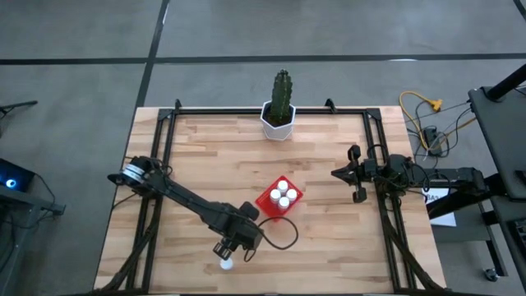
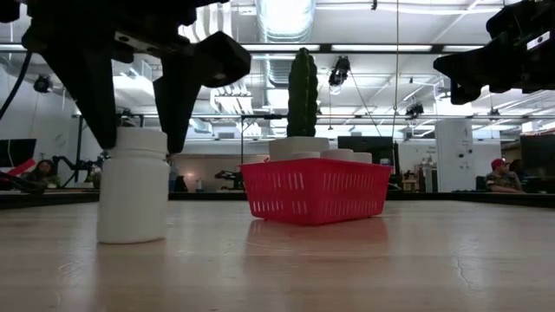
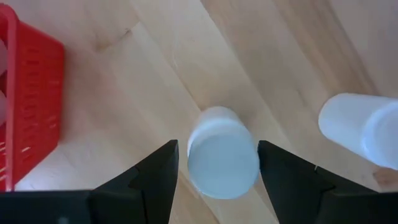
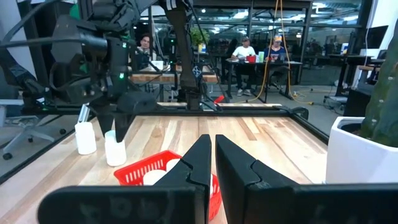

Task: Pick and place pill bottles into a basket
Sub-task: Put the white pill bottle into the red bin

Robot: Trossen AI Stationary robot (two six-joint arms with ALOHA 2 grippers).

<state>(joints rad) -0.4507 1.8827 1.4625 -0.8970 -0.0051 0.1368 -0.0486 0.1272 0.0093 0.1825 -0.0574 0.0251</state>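
My left gripper (image 3: 217, 163) hung open astride a pill bottle (image 3: 222, 153) near the table's front edge, nothing gripped yet. Next, I judged: descend, close, carry to the basket (image 1: 279, 200). Right gripper (image 4: 209, 163) idled closed, empty.

The left arm stretches diagonally to the lower centre of the high view, its left gripper (image 1: 226, 254) pointing down with fingers (image 3: 152, 177) spread, while the right gripper (image 1: 343, 173) waits at right, fingers together.

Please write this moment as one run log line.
left gripper: open around small white plastic pill bottle | right gripper: shut, waiting | red meshed plastic basket: four bottles inside
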